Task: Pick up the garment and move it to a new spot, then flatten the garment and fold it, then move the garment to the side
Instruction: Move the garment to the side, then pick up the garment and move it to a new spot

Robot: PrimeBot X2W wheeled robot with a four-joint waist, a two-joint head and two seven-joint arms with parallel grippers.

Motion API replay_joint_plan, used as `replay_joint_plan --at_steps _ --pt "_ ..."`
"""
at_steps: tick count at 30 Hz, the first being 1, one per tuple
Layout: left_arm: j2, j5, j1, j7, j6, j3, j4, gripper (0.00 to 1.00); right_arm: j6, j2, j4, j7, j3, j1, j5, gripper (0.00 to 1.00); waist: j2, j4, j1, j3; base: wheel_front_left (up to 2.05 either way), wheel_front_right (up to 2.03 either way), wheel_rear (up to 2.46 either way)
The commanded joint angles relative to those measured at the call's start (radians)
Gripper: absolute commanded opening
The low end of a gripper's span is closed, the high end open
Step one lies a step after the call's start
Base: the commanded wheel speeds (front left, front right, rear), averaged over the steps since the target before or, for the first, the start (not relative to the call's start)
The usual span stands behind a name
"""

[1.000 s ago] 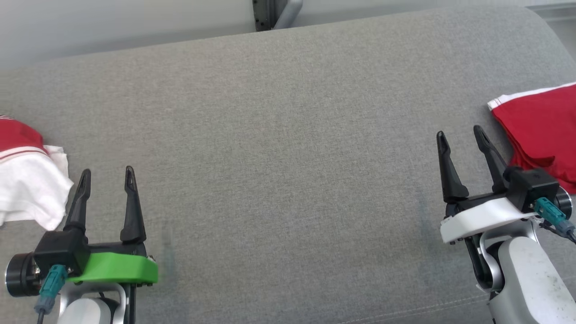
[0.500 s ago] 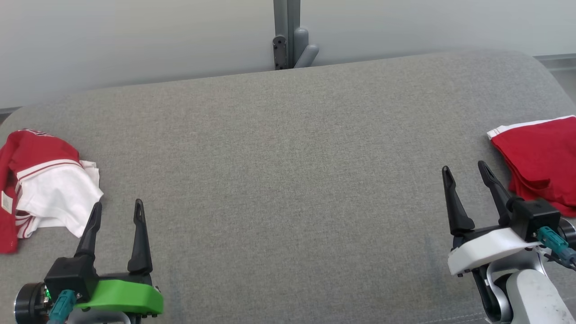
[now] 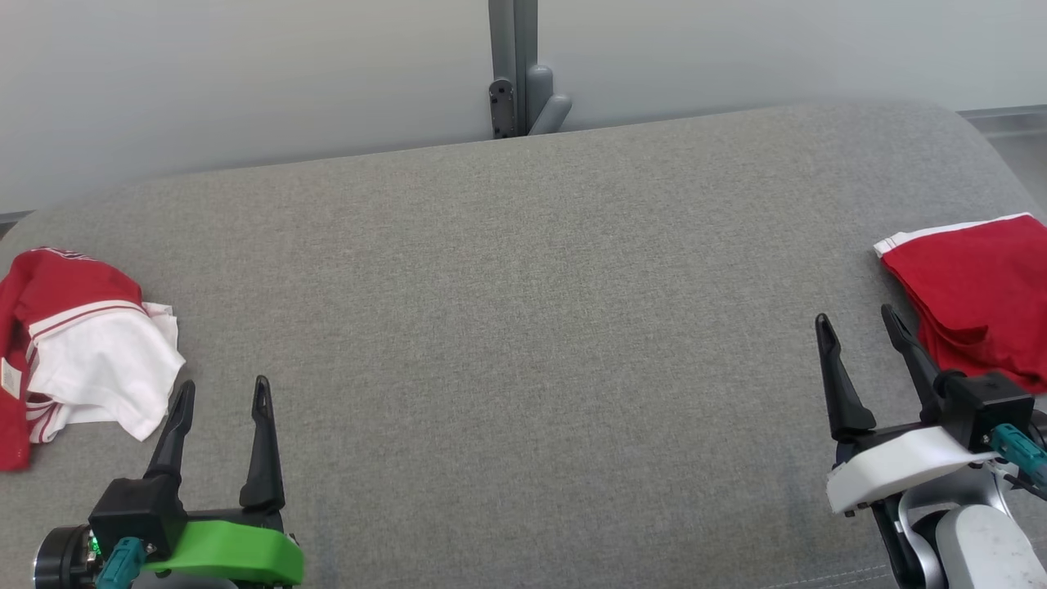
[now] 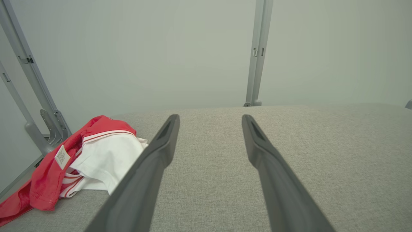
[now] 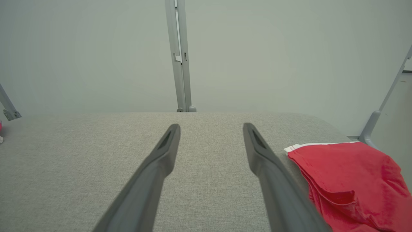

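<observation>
Head view has tipped up over the last second. The whole frame shifts together, and more of the pale wall (image 3: 245, 74) and the grey post (image 3: 511, 74) shows at 12 o'clock. That is the camera moving, not the cloth. Both garments sit lower in frame and show more fully, with their lie on the grey cushion (image 3: 523, 327) unchanged.

Left gripper (image 3: 225, 383) is at 7 o'clock, fingers spread wide with nothing between them. Right gripper (image 3: 854, 315) is at 4 o'clock, likewise released and empty. Neither touches cloth.

Crumpled red-and-white garment (image 3: 90, 368) is at 9 o'clock by the cushion's left end, just beside the left gripper's outer finger. Folded red garment (image 3: 977, 286), white-trimmed, is at 3 o'clock just beside the right gripper, cut by the frame edge.

My reading (judgement only): the folded piece looks finished and set aside, and the crumpled heap is the one to pick up next. The wider view suits that reach.

Writing: the left wrist view shows a small white tag (image 4: 62, 157) on the crumpled garment, its print too small to read. No brand is legible.
</observation>
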Motion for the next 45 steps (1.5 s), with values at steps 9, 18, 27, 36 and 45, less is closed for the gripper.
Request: replay_joint_plan --at_steps 9,18,27,36,45 --pt "0.013 -0.005 -0.003 0.003 0.010 -0.003 -0.007 1.00 -0.001 0.001 -0.008 0.002 -0.013 0.016 -0.003 1.00 0.0000 0.003 0.0001 -0.003 0.00 0.00 0.00" --pt "0.013 -0.012 -0.024 -0.001 0.008 -0.005 0.001 1.00 -0.001 0.005 -0.007 0.001 -0.025 0.021 -0.006 1.00 0.0000 0.025 0.0001 -0.006 0.00 0.00 0.00" --pt "0.001 -0.031 -0.072 -0.031 0.000 0.018 0.009 1.00 -0.001 -0.005 -0.057 0.021 -0.001 0.009 -0.008 1.00 0.0000 0.145 0.0001 -0.005 0.00 0.00 0.00" --pt "0.007 -0.052 -0.104 -0.058 -0.018 0.043 0.035 1.00 -0.001 0.007 -0.098 0.050 0.043 -0.004 0.001 1.00 0.0000 0.325 0.0001 -0.001 0.00 0.00 0.00" --pt "0.006 -0.061 -0.106 -0.069 -0.030 0.047 0.053 1.00 -0.001 0.018 -0.102 0.052 0.060 -0.007 0.005 1.00 0.0000 0.437 0.0001 -0.001 0.00 0.00 0.00"
